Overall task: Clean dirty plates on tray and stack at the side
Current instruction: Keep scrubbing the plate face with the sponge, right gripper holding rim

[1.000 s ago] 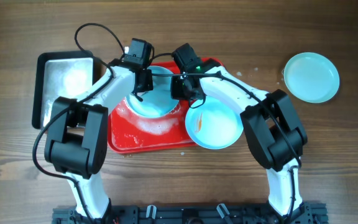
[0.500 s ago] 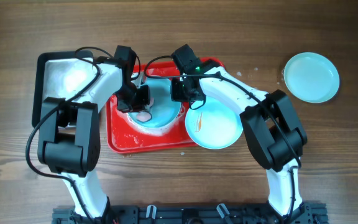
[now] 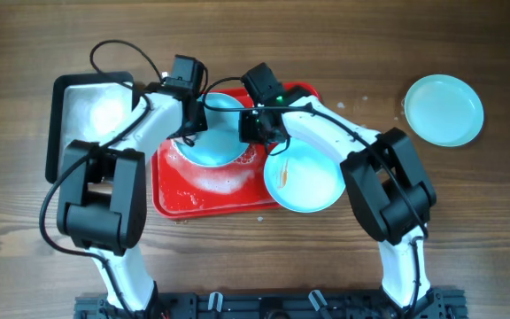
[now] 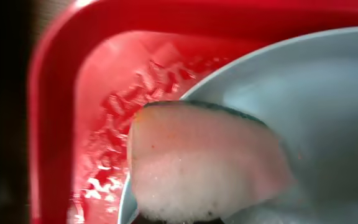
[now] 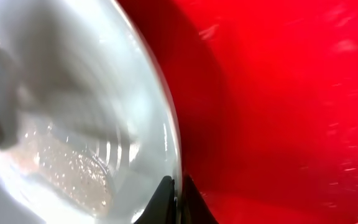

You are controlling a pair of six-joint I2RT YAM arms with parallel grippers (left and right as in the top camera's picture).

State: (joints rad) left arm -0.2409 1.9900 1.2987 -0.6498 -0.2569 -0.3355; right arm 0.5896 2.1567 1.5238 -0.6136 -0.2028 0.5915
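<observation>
A pale blue plate [image 3: 221, 140] stands tilted in the red tray [image 3: 204, 193]. My right gripper [image 3: 254, 125] is shut on the plate's right rim; the right wrist view shows both fingers [image 5: 178, 200] pinching the rim of the wet plate [image 5: 73, 93]. My left gripper [image 3: 188, 122] holds a sudsy sponge [image 4: 210, 162] pressed against the plate's left part [image 4: 316, 93]. A second plate [image 3: 305, 177] with an orange smear lies over the tray's right edge. A third plate [image 3: 444, 109] lies alone on the table at the far right.
A black-rimmed silver pan [image 3: 91, 111] sits left of the tray, under the left arm. Suds lie on the tray floor [image 4: 110, 143]. Bare wooden table [image 3: 467, 230] surrounds the tray.
My left gripper with the sponge swept down to the plate's lower left, then back up to its upper left. The right gripper kept its hold on the plate.
</observation>
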